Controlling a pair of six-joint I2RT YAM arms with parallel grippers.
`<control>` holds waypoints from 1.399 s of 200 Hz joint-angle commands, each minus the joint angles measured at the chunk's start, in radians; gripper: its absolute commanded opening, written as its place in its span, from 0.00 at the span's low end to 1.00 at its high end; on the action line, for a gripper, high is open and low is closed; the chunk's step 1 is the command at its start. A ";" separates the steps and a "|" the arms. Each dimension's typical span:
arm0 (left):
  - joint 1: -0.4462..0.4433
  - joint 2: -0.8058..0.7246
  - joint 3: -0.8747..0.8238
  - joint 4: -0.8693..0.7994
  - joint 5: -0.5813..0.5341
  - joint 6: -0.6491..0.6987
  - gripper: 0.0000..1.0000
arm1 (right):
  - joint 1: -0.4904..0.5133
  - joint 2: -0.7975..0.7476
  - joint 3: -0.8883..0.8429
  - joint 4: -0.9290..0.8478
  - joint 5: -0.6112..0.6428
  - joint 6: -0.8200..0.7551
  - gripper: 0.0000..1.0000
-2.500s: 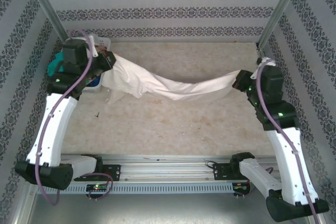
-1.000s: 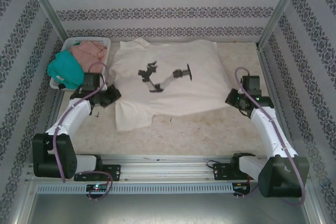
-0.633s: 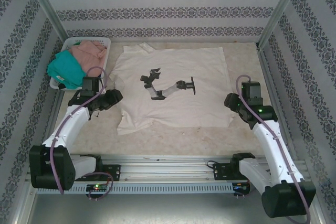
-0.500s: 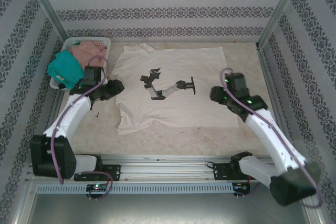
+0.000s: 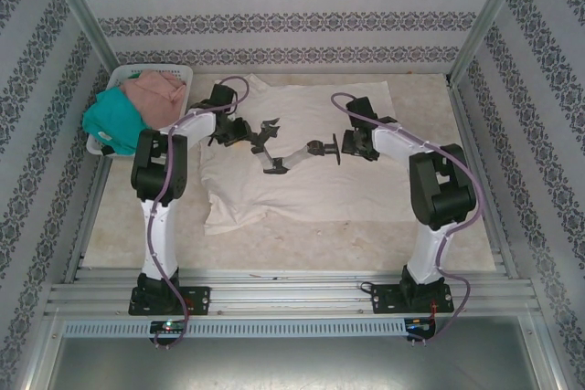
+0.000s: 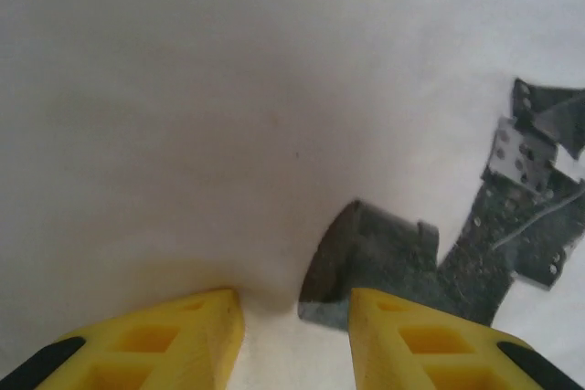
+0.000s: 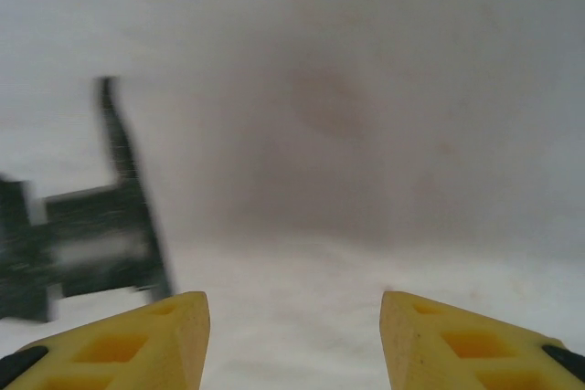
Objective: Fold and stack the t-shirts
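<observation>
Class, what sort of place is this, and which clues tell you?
Likely a robot lab test cell, not a home: a left arm and right arm bolted to a metal rail at the table edge, patterned wall panels enclosing it, and a cream t-shirt laid out beside a laundry basket.

Papered walls (image 5: 274,15), white with bands of dark floral pattern, closed in three sides of a beige, mottled tabletop (image 5: 302,244). Slanting aluminium posts (image 5: 80,15) stood at both far corners, and a slotted aluminium rail (image 5: 292,294) ran along the near edge under even, soft light.
</observation>
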State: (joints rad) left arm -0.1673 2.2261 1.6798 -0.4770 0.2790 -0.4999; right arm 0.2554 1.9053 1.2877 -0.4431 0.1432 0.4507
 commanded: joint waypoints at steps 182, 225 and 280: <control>0.016 -0.220 -0.032 -0.117 -0.050 0.106 0.64 | 0.665 -0.267 -0.317 0.462 -0.437 -0.321 0.47; 0.025 -0.354 -0.270 0.023 -0.035 0.120 0.76 | 0.816 -0.070 -0.214 0.453 -0.383 -0.338 0.33; 0.025 -0.249 -0.216 0.029 0.014 0.119 0.73 | 0.813 0.027 -0.162 0.445 -0.243 -0.406 0.44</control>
State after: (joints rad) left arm -0.1486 1.9469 1.4372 -0.4839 0.2684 -0.3920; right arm 1.0752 1.9171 1.0912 -0.0078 -0.1844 0.1028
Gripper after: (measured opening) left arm 0.736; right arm 0.433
